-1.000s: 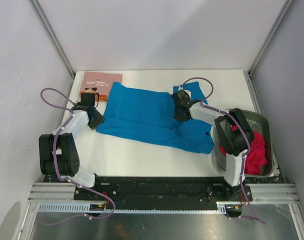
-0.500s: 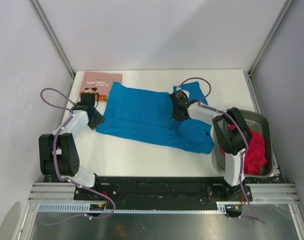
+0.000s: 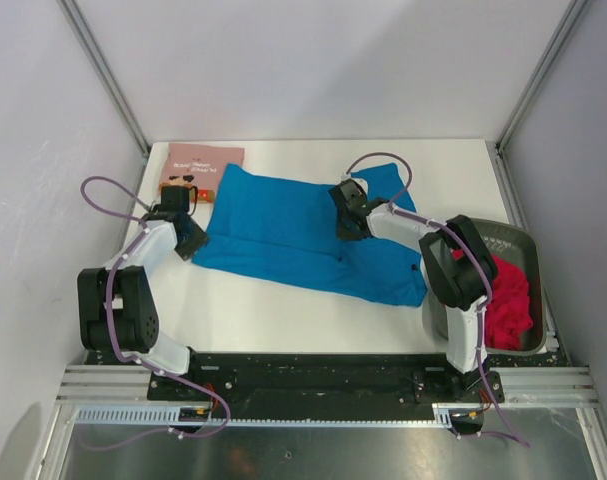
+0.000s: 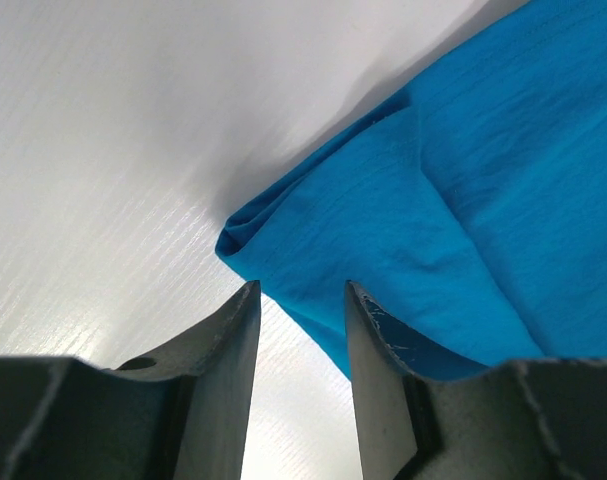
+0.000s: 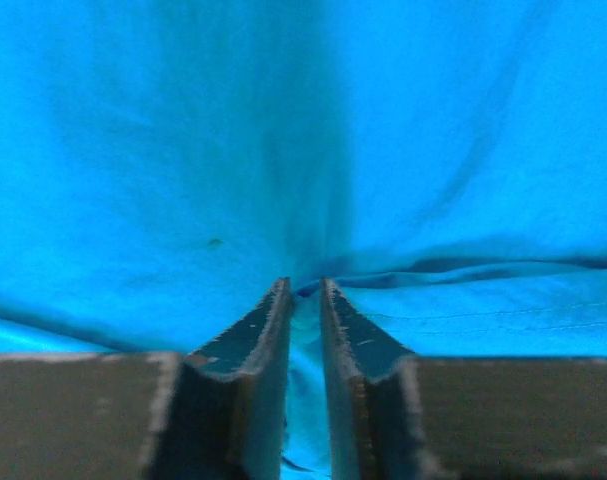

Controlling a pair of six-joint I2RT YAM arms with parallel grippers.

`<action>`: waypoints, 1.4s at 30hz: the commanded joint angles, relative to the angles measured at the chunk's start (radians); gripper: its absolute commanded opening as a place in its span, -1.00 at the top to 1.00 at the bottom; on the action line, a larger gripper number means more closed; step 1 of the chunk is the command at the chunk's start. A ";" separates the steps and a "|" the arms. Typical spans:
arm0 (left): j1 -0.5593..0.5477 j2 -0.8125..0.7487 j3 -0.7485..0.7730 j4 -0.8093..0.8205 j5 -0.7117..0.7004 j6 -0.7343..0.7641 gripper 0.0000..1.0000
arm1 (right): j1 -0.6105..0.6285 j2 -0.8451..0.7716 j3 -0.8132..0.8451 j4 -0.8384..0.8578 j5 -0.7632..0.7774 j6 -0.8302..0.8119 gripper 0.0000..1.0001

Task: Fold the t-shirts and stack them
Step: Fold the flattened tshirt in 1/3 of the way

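Observation:
The bright blue t-shirt (image 3: 283, 225) lies spread across the middle of the table. My right gripper (image 3: 347, 218) is shut on a pinched fold of it near its back right part; the wrist view shows blue cloth (image 5: 183, 150) squeezed between the jaws (image 5: 303, 292). My left gripper (image 3: 190, 238) is at the shirt's left edge, low over the table. Its jaws stand open (image 4: 301, 292), with a folded blue corner (image 4: 283, 245) just ahead of the tips. The dusty pink t-shirt (image 3: 203, 162) lies folded at the back left. The red t-shirt (image 3: 511, 300) lies in the basket.
The dark grey plastic basket (image 3: 518, 238) stands at the right edge of the table, beside my right arm's base. White table (image 3: 313, 315) shows in front of the blue shirt. Metal frame posts stand at the back corners.
My right gripper has moved a little left and toward the back. The left arm has not moved.

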 commanded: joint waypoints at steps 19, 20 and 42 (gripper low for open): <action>0.034 0.019 0.080 0.039 0.134 0.058 0.29 | -0.006 -0.383 -0.303 -0.036 -0.058 0.075 0.34; 0.028 0.037 0.097 0.039 0.136 0.056 0.29 | -0.006 -0.388 -0.323 -0.029 -0.060 0.078 0.35; -0.020 0.330 0.295 0.039 0.022 0.058 0.21 | 0.014 -0.535 -0.571 0.002 -0.055 0.115 0.36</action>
